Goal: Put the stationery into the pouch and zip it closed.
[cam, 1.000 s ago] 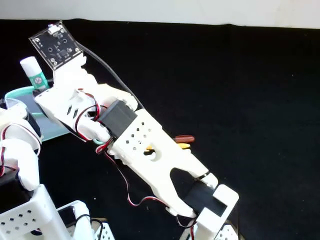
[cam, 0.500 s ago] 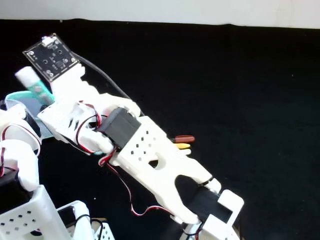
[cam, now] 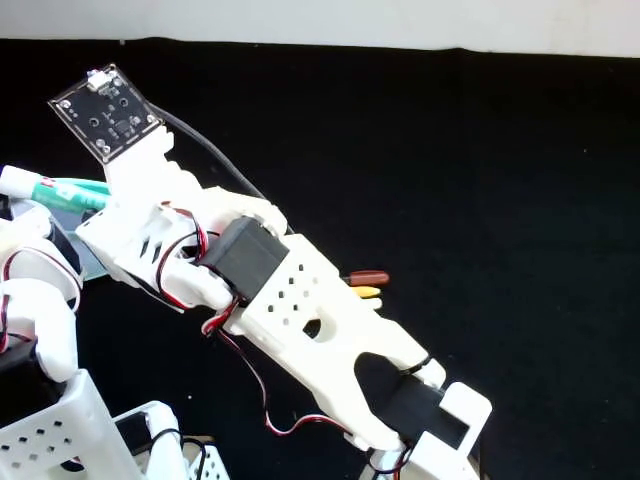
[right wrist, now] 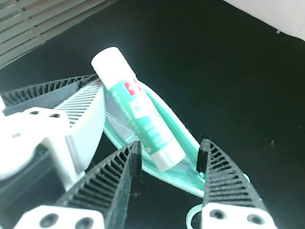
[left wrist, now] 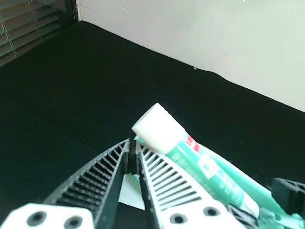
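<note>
Right wrist view: released, my right hand [right wrist: 170, 144] straddles the glue stick [right wrist: 138, 119], loose atop the pouch [right wrist: 178, 131] and apt to roll.

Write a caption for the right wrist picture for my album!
Open end effector straddling a glue stick that lies on the pouch.

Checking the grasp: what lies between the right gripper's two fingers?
The glue stick's bottom end, resting on the green pouch, in the right wrist view.

White printed arms [cam: 310, 320], black servos [cam: 245, 255], red cables [cam: 240, 350]
</note>
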Available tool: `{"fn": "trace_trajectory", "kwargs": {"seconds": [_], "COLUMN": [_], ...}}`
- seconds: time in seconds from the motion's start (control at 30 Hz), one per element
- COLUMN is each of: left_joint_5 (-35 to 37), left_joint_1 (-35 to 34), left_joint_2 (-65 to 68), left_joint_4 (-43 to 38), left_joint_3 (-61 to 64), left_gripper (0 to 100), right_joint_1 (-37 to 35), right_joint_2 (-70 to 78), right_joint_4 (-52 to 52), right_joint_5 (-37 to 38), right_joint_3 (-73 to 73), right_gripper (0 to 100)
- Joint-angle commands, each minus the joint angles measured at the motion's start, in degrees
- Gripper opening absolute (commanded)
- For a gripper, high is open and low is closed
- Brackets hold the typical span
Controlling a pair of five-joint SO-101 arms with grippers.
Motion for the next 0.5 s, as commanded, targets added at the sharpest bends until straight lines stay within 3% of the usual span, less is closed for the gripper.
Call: {"fn": "trace_trajectory", "kwargs": {"seconds": [0.0, 0.47], "left_joint_5": [0.62, 0.62], "left_joint_1": [-0.13, -0.13], "left_joint_2": [0.92, 0.92], "left_joint_4": [0.88, 0.88], "left_joint_3": [1.10, 1.10], "left_gripper": [1, 1], "right_joint_1": [0.13, 1.01], "right_joint_2": [-2.77, -12.70], "right_joint_4": [0.31, 0.22], "right_joint_5": [-0.09, -0.09], "right_joint_3": [0.13, 1.10], "right_gripper": [19.2, 19.1]}}
